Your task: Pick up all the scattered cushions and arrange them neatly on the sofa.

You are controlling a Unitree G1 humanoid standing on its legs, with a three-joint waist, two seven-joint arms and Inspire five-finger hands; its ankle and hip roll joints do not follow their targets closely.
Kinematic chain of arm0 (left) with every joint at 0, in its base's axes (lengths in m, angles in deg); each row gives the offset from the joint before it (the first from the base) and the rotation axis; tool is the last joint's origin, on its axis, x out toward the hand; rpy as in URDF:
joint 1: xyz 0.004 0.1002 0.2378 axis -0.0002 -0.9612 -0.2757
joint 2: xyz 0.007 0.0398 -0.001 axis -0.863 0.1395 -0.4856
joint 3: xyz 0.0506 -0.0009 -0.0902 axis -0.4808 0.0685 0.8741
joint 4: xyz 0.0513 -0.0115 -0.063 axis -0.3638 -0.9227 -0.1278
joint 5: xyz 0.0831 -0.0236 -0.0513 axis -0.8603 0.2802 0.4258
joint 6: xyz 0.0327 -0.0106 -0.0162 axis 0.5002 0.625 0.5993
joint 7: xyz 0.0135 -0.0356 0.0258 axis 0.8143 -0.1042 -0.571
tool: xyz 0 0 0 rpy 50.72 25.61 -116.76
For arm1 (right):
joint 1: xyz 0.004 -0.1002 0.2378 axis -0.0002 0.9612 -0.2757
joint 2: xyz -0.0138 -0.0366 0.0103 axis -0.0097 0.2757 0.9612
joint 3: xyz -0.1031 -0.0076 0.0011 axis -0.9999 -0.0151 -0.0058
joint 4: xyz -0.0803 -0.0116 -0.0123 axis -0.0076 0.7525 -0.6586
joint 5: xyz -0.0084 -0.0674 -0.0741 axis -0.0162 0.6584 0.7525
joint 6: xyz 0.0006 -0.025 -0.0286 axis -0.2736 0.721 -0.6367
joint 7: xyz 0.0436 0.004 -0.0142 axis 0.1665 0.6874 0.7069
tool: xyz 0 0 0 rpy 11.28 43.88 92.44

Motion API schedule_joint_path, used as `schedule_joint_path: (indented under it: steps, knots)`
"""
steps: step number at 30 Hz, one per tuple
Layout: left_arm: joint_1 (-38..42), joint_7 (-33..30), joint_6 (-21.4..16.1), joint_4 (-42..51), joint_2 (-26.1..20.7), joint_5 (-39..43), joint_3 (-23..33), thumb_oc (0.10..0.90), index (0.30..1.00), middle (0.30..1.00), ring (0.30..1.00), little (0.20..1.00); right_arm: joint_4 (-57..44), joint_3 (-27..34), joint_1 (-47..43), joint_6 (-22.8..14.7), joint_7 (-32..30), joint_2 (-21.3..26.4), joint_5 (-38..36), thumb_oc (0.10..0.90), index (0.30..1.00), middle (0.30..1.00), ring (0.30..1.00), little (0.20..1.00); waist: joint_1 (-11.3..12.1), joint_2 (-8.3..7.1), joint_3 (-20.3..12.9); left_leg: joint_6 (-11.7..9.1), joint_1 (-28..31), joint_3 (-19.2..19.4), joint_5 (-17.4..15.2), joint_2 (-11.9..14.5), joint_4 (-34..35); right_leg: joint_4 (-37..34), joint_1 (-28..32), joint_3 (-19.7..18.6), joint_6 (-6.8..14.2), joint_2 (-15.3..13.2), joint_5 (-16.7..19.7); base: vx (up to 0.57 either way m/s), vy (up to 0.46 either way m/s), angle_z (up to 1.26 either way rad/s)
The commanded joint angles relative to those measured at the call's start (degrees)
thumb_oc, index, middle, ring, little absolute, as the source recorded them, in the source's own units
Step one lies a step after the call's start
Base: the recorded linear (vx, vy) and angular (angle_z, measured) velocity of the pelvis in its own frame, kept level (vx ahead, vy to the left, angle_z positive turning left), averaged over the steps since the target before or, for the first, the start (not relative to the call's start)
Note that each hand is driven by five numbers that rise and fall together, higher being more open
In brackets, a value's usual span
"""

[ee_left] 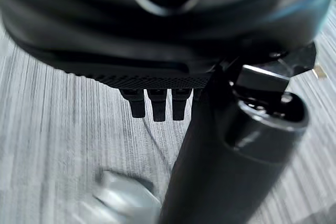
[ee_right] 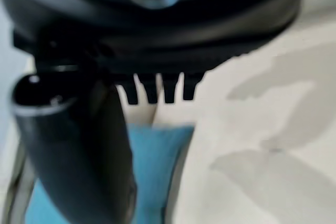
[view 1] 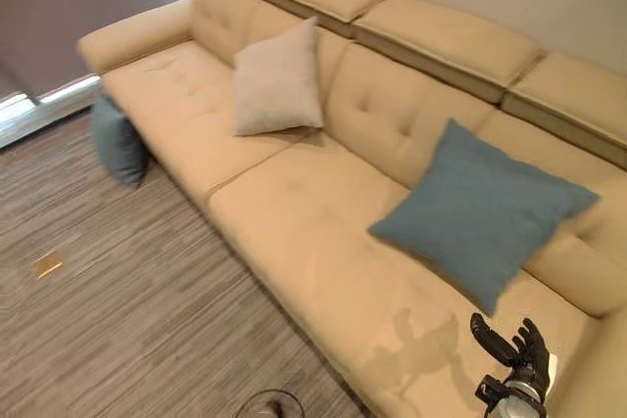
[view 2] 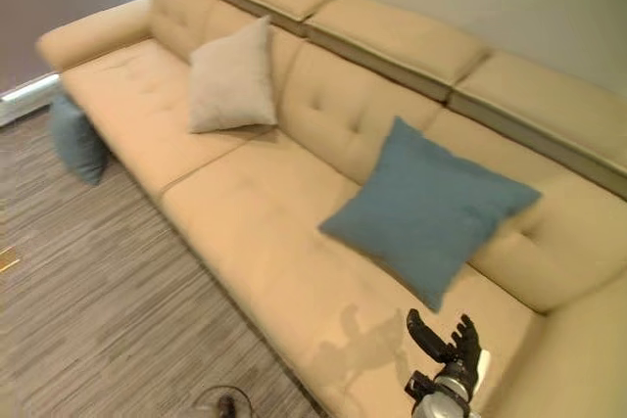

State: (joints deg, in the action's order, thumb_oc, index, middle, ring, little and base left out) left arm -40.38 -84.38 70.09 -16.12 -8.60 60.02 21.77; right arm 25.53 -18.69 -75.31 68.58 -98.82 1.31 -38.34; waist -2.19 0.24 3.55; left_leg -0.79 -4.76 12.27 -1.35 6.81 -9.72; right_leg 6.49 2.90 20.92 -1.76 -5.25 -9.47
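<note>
A: Right hand (view 1: 511, 348), dark, jointed: where is it sitting, and how is it standing?
B: It is hovering over the near right end of the sofa (view 1: 294, 232) seat, fingers spread and relaxed, gripping nothing. Its own wrist view is showing straight fingertips (ee_right: 157, 92) above the pale upholstery.

A: Left hand (ee_left: 157, 103)?
B: It is hanging over the striped grey floor (view 1: 118, 291), fingers extended, carrying nothing.

A: Item: sofa.
B: Long, cream, smooth leather-like covering, button-tufted on seat and back, with padded block headrests along the top and a rounded arm at the far left.

A: Item: blue cushion (view 1: 480, 210).
B: Square, matte woven fabric, leaning tilted against the backrest on the right part of the seat, just beyond the right hand.

A: Item: beige cushion (view 1: 278, 80).
B: Square, soft coarse weave, propped upright against the backrest toward the left.

A: Item: second blue cushion (view 1: 118, 142).
B: Plump, same blue cloth, resting on the floor and leaning against the sofa's front at its far left end.
</note>
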Motion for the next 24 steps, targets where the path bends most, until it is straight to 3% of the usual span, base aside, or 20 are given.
schedule_joint_path:
  steps: [1,3,5,6,7,8,9,10,11,12,13,14,15,16,17,20,21,22,23,24]
  knots:
    - [1.17,0.44,-2.04,1.1,-3.07,-1.97,-1.1,0.8,0.9,0.9,0.9,0.9,-0.07,0.25,-5.08,-3.57,3.82,-0.46,0.73,0.8,0.9,0.9,0.9,0.9,-0.07,-3.32,0.42,-2.73,3.5,6.35,-5.57,5.98,2.4,-2.3,-2.5,3.11,4.68,-5.24,3.08,-0.06,0.345,1.9]
    - [1.96,-0.1,-2.78,3.08,-3.83,-0.88,-1.39,0.8,0.9,0.9,0.9,0.9,-1.27,-2.45,-3.57,-3.24,3.59,-1.4,3.75,0.8,0.9,0.9,0.9,0.9,-2.19,-3.31,0.77,-2.84,3.16,18.64,-4.17,10.05,2.92,-2.3,-2.39,9.36,5.44,-8.16,4.72,-0.12,0.369,1.98]
    - [1.91,-0.91,-3.09,3.58,-4.26,-1.25,-1.08,0.8,0.9,0.9,0.9,0.9,-5.53,-4.99,-0.87,-1.4,3.49,-1.58,9.93,0.8,0.9,0.9,0.9,0.9,-3.26,-2.61,0.18,-3.38,3.6,24.26,-3.66,11.21,4.11,-2.9,-2.09,13.35,6.2,-9.86,5.96,-0.01,0.622,1.55]
    - [1.51,-1.78,-3.85,3.74,-4.09,-1.28,-1.4,0.8,0.9,0.9,0.9,0.9,-7.15,-8.7,-0.6,-0.63,5.98,-3.14,9.92,0.8,0.9,0.9,0.9,0.9,-2.17,-1.86,0.25,-2.59,3.45,20.72,-6.11,8.23,4.4,-1.39,-1.62,13.66,6.74,-11.6,6.63,0.08,0.584,1.29]
    - [1.46,-1.78,-3.87,3.75,-4.17,-1.28,-1.38,0.8,0.9,0.9,0.9,0.9,-7.14,-8.74,-0.56,-0.65,6.05,-3.18,9.85,0.8,0.9,0.9,0.9,0.9,-2.3,-2.01,0.2,-2.44,3.4,20.65,-6.16,8.02,4.42,-1.36,-1.59,13.78,6.85,-11.82,6.69,0.16,0.611,1.03]
    - [1.66,-2.15,-3.99,3.29,-3.69,-1.43,-2.19,0.8,0.9,0.9,0.9,0.9,1.87,-11.06,-2.96,-0.42,4.85,-2.54,13.52,0.8,0.9,0.9,0.9,0.9,-0.17,-1.77,0.33,-1.36,2.71,18.63,-7.87,6.07,3.39,-0.12,-0.46,14.97,7.39,-13.8,7.54,0.08,0.433,0.86]
    - [1.32,-3.02,-4.35,3.37,-3.97,-2.87,-2.42,0.8,0.9,0.9,0.9,0.9,2.35,-11.35,-5.55,-0.29,2.99,-1.69,16.5,0.8,0.9,0.9,0.9,0.9,1.11,-1.71,0.64,-0.35,2.12,17.4,-8.75,4.93,3.15,2.04,-0.11,15.93,7.88,-15.62,8.37,0.14,0.668,0.61]
    - [0.86,-3.13,-4.3,2.76,-4.11,-6.4,-3.76,0.8,0.9,0.9,0.9,0.9,0.34,-12.22,-5.1,-0.02,5.74,-3.31,13.8,0.8,0.9,0.9,0.9,0.9,1.32,-2.0,0.9,1.26,2.3,16.64,-10.5,2.77,3.39,5.27,0.24,16.19,9.27,-18.81,11.24,0.08,0.425,0.49]
    - [0.84,-3.17,-4.3,2.76,-4.14,-6.47,-3.75,0.8,0.9,0.9,0.9,0.9,0.23,-12.19,-5.01,0.05,5.82,-3.33,13.73,0.8,0.9,0.9,0.9,0.9,1.2,-2.23,0.85,1.49,2.3,16.59,-10.55,2.35,3.49,5.41,0.24,16.27,9.5,-19.25,11.35,0.3,0.715,0.62]
    - [1.86,-2.69,-3.66,2.44,-4.46,-10.55,-5.8,0.8,0.9,0.9,0.9,0.9,-1.38,-12.92,-8.38,-4.51,5.28,0.86,20.04,0.8,0.9,0.9,0.9,0.9,1.95,-1.62,1.55,4.64,2.67,11.61,-12.87,-3.13,3.37,13.45,0.78,12.82,10.93,-25.14,18.8,0.33,0.572,0.94]
    - [2.21,-2.47,-3.39,3.13,-5.34,-10.76,-7.09,0.8,0.9,0.9,0.9,0.9,2.11,-11.47,-9.37,-1.03,5.26,-2.66,14.19,0.8,0.9,0.9,0.9,0.9,1.6,-2.11,1.47,5.66,2.88,7.61,-13.25,-5.03,4.12,15.64,0.46,7.34,10.7,-24.78,20.27,0.46,0.697,1.59]
    - [2.65,-3.12,-3.12,3.73,-6.6,-10.93,-7.14,0.8,0.9,0.9,0.9,0.9,-2.66,-12.61,-6.81,0.49,4.29,-5.18,13.2,0.8,0.9,0.9,0.9,0.9,0.15,-1.89,1.53,6.5,3.7,4.43,-13.45,-6.11,4.54,20.64,-2.68,-1.69,9.77,-22.25,19.75,0.21,0.242,2.02]
    - [2.63,-3.12,-3.12,3.74,-6.61,-10.92,-7.15,0.8,0.9,0.9,0.9,0.9,-2.68,-12.61,-6.79,0.51,4.29,-5.19,13.21,0.8,0.9,0.9,0.9,0.9,0.19,-1.92,1.47,6.51,3.66,4.47,-13.45,-6.13,4.54,20.69,-2.78,-1.76,9.77,-22.28,19.74,0.28,0.261,2.93]
    - [3.89,-2.66,-1.68,2.21,-7.41,-10.59,-6.64,0.8,0.9,0.9,0.9,0.9,-6.55,-14.43,-3.5,0.83,5.15,-6.02,12.57,0.8,0.9,0.9,0.9,0.9,-2.11,-1.68,1.84,6.74,5.41,1.54,-13.56,-6.64,5.11,24.37,-6.35,-10.03,8.02,-16.92,15.91,0.33,0.224,2.58]
    - [5.96,-3.4,-0.67,0.19,-7.91,-11.63,-6.46,0.8,0.9,0.9,0.9,0.9,-10.86,-15.8,1.39,1.35,7.79,-6.41,12.08,0.8,0.9,0.9,0.9,0.9,-5.33,-1.64,3.21,6.6,7.7,-2.33,-12.62,-7.08,6.47,27.38,-12.37,-15.68,5.91,-8.6,11.57,0.43,0.252,2.16]
    - [7.79,-3.9,-1.17,-0.51,-8.27,-12.67,-7.72,0.8,0.9,0.9,0.9,0.9,-10.91,-16.16,1.47,1.55,9.44,-5.2,12.45,0.8,0.9,0.9,0.9,0.9,-8.56,-1.82,4.67,5.09,12.76,-4.49,-13.64,-6.9,8.71,21.37,-17.53,-10.95,5.08,-4.72,6.03,0.4,0.071,1.89]
    - [7.79,-3.9,-1.17,-0.51,-8.25,-12.67,-7.71,0.8,0.9,0.9,0.9,0.9,-10.91,-16.16,1.47,1.55,9.44,-5.18,12.45,0.8,0.9,0.9,0.9,0.9,-8.65,-1.77,4.77,5.05,12.89,-4.58,-13.66,-6.82,8.73,21.3,-17.33,-10.81,5.05,-4.68,5.99,0.36,-0.018,0.82]
    - [7.78,-3.92,-1.25,-0.68,-8.21,-12.56,-7.76,0.8,0.9,0.9,0.9,0.9,-10.47,-16.2,1.51,1.59,9.72,-4.91,12.65,0.8,0.9,0.9,0.9,0.9,-9.67,-2.16,4.81,4.77,15.42,-5.41,-14.44,-7.25,9.44,17.8,-19.31,-9.45,5.47,-2.17,6.78,0.55,-0.033,0.35]
    - [8.44,-3.3,-1.01,-1.12,-7.64,-12.63,-8.01,0.8,0.9,0.9,0.9,0.9,-8.42,-15.42,0.65,1.6,9.86,-4.15,12.14,0.8,0.9,0.9,0.9,0.9,-11.25,-2.66,4.6,4.02,19.2,-6.66,-16.04,-8.33,10.31,10.17,-22.2,-5.01,7.23,0.22,8.86,0.79,-0.032,0.32]
    - [8.54,-3.17,-1.07,-1.32,-7.27,-12.99,-8.27,0.8,0.9,0.9,0.9,0.9,-7.72,-15.09,-0.13,1.52,9.66,-3.89,12.07,0.8,0.9,0.9,0.9,0.9,-11.21,-1.91,4.46,3.38,21.34,-6.65,-16.99,-7.97,10.24,7.7,-22.9,-1.64,8.07,1.22,8.32,0.6,-0.019,0.24]
